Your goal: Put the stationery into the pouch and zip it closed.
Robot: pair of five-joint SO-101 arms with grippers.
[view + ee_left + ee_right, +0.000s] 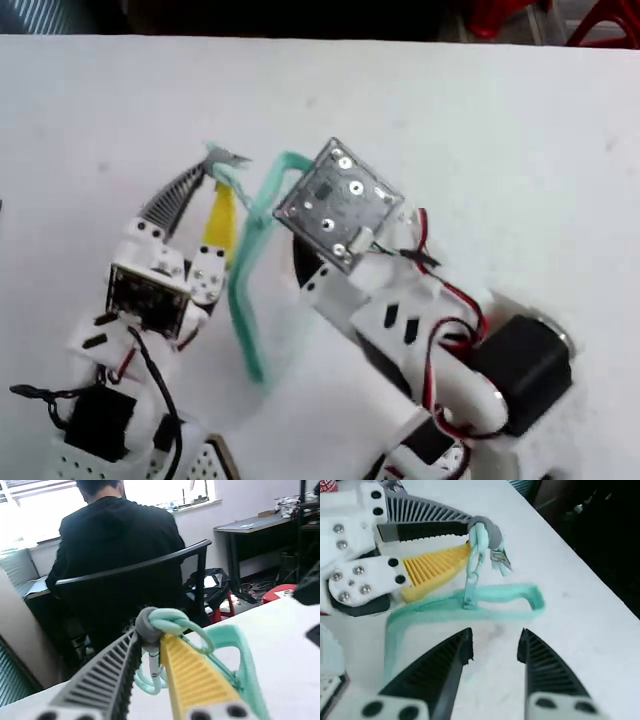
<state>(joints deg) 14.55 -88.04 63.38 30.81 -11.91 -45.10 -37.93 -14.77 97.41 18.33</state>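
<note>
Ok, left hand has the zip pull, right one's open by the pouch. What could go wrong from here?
1. The left hand pinches the pull cord only at its fingertips, so the cord could slip out under tension.
2. The right hand is open and holds nothing. Unless it pins the pouch by its green edge, a pull may drag or lift the whole pouch rather than zip it shut.

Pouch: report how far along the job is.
Done: cannot confirm that the stationery is inside the pouch. In hand: the left gripper is shut on the zip's pull cord; the right gripper hangs open above the pouch's teal zip edge. Left: drawing the zip fully closed, then releasing.
</note>
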